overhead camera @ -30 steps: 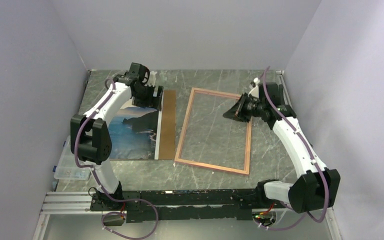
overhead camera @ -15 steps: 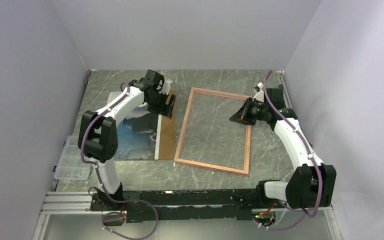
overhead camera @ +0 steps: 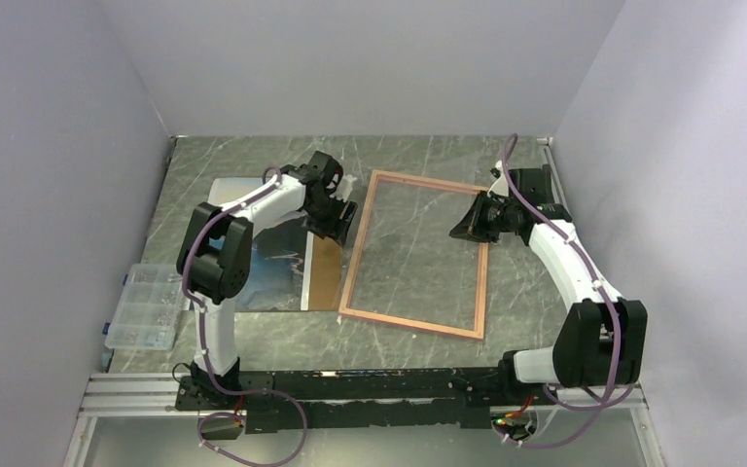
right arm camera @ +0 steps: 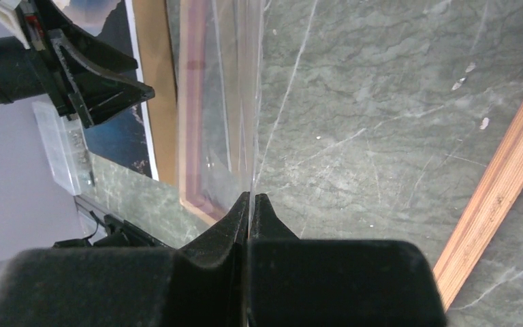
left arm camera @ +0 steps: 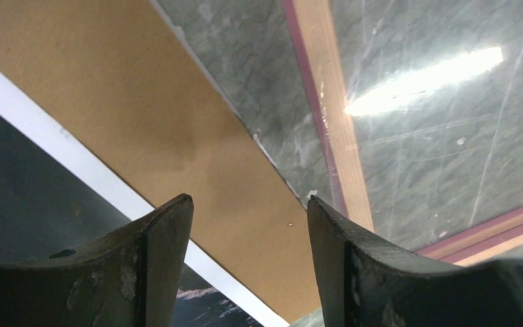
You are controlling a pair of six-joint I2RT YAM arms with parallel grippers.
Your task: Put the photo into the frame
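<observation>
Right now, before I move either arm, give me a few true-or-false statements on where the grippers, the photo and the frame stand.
1. The left gripper is open with nothing between its fingers. True.
2. The photo already lies inside the frame. False: it rests on the brown backing board, to the left of the frame.
3. The right gripper is shut on the edge of the clear pane. True.
4. The photo lies with its white back up. False: the landscape side faces up.
</observation>
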